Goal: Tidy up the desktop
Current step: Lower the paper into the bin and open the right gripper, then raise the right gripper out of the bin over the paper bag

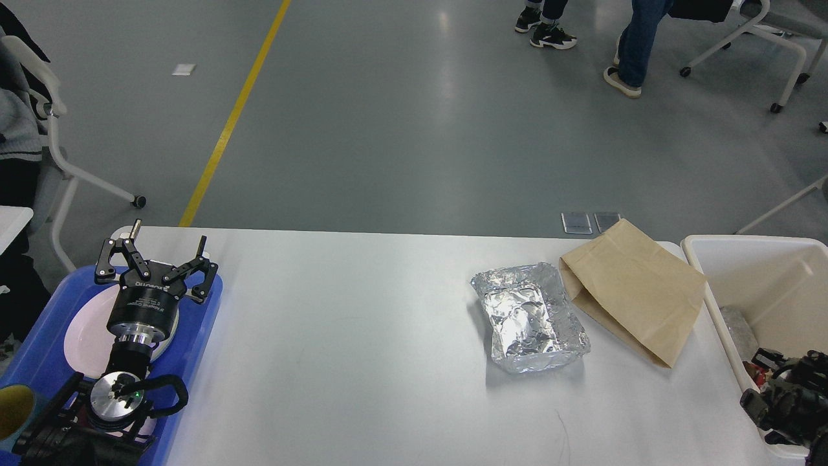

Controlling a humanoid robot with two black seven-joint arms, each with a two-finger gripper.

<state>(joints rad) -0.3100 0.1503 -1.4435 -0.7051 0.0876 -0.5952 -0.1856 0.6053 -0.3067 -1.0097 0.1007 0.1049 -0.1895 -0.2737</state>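
Observation:
The desktop (362,336) is a wide white tabletop. On its right part lie a crumpled silver foil container (529,317) and, touching its right side, a flat brown paper bag (634,298). My left gripper (169,234) is open and empty, hovering over the far end of a blue tray (39,343) at the desk's left. My right gripper (773,388) is a dark shape low over the near end of a cream-white bin (750,249) at the right edge. Its fingers cannot be told apart.
A white plate (84,330) lies in the blue tray under my left arm, and a yellow-green cup (13,408) stands at the tray's near corner. A grey wrapped object (737,327) lies in the bin. Chairs and people's legs are on the floor beyond the desk.

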